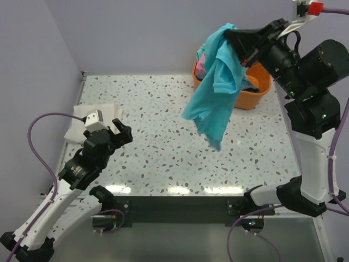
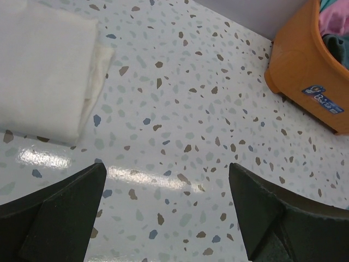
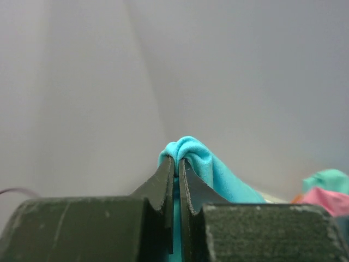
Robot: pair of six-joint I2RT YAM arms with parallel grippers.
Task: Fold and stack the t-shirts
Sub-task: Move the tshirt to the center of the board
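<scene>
My right gripper (image 1: 232,37) is shut on a teal t-shirt (image 1: 218,82) and holds it high above the table's back right, the cloth hanging down crumpled. In the right wrist view the teal fabric (image 3: 191,153) bulges out between the closed fingers. A folded cream-white t-shirt (image 1: 82,124) lies at the table's left edge; it also shows in the left wrist view (image 2: 43,65). My left gripper (image 1: 121,132) is open and empty, just right of the cream-white shirt, above the table. Pink (image 3: 327,199) and teal cloth (image 3: 327,179) sit in the tub.
An orange plastic tub (image 1: 256,90) stands at the back right corner, partly behind the hanging shirt; it also shows in the left wrist view (image 2: 305,65). The speckled table (image 1: 158,142) is walled at the back and left.
</scene>
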